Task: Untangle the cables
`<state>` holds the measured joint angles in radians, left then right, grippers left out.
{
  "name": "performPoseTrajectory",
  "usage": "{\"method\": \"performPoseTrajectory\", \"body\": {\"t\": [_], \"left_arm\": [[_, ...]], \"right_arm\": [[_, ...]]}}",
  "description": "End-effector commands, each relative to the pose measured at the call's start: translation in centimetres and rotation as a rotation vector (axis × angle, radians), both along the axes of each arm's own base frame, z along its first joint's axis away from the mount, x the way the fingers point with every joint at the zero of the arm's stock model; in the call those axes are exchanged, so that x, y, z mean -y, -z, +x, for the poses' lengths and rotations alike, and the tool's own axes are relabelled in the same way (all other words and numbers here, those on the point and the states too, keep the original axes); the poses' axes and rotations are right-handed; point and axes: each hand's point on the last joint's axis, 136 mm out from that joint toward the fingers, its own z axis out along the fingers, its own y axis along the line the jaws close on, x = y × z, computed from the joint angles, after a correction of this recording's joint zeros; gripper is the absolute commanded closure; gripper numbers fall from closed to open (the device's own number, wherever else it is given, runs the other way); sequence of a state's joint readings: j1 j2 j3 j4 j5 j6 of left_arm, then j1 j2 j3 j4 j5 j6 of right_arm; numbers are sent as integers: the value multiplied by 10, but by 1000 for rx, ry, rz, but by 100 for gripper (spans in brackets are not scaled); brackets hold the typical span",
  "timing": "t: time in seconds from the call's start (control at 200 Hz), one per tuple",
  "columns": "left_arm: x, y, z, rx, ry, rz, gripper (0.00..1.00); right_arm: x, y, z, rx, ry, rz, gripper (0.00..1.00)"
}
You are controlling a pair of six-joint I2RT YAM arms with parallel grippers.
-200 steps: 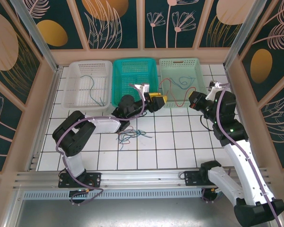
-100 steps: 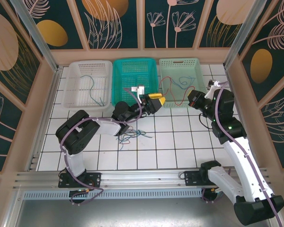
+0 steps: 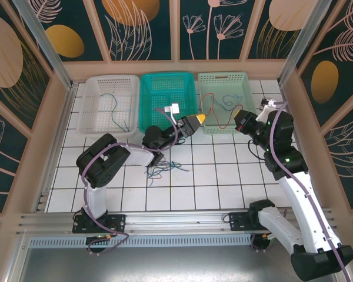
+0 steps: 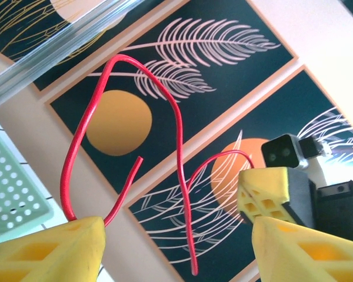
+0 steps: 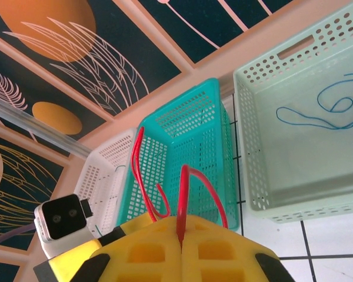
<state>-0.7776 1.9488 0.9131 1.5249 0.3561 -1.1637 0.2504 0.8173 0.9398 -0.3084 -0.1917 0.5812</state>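
Note:
A red cable (image 3: 210,110) loops in the air between my two grippers, in front of the pale green basket (image 3: 223,75). My right gripper (image 3: 240,115) (image 5: 181,235) is shut on one end of it (image 5: 183,194). My left gripper (image 3: 198,119) (image 4: 177,235) stands open; the red cable (image 4: 76,164) curls above its jaws, one strand passing behind the left finger (image 4: 59,249), a free end hanging between them. A small tangle of cables (image 3: 162,169) lies on the tiles below the left arm.
Three baskets stand at the back: white (image 3: 112,78) with a thin cable inside (image 3: 115,110), teal (image 3: 167,76), and pale green holding a blue cable (image 3: 229,101) (image 5: 317,111). Patterned walls close in the table on three sides.
Both grippers have risen slightly toward the baskets, the right one carrying the red cable's end. The left arm's elbow has swung right. The floor tangle has not moved.

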Motion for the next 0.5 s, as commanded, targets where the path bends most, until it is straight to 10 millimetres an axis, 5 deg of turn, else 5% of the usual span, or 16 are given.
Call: {"method": "performPoseTrajectory", "body": {"t": [0.0,0.295,0.495], "left_arm": [[-1,-10,-6,-23,25,-102,33],[6,-15,-16,-54,53,-175,34],[-10,-23,-15,-22,-25,-216,34]], "right_arm": [[-1,-35,5,107,2,36,100],[1,-41,6,128,16,40,100],[1,-40,4,122,12,42,100]]}}
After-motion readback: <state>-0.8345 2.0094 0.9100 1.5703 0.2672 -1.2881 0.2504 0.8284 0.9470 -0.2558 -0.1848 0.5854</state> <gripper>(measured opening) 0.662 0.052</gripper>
